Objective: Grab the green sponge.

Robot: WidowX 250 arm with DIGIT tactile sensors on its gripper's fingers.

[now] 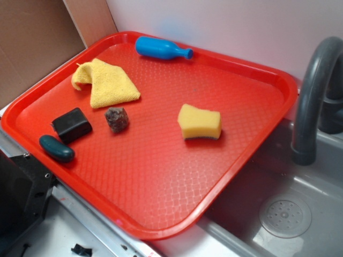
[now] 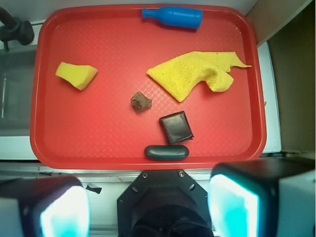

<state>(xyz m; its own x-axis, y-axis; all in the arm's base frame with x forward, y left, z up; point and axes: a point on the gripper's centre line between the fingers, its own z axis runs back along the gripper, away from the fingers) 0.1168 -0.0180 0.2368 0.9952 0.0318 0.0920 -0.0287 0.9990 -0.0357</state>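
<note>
Claw (image 2: 148, 207) spread wide, high above tray.

Green sponge (image 1: 199, 122) (image 2: 76, 74): yellow foam, pinched sides, dark scouring layer underneath, flat on red tray (image 1: 161, 187) (image 2: 98, 138), alone.

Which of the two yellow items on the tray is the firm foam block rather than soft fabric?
The yellow foam sponge, lying alone toward the sink side; the folded yellow cloth is limp and wrinkled.

The gripper (image 2: 148, 207) hangs high, pointing straight down, its two fingers (image 2: 232, 207) spread wide apart at the bottom of the wrist view, holding nothing
</note>
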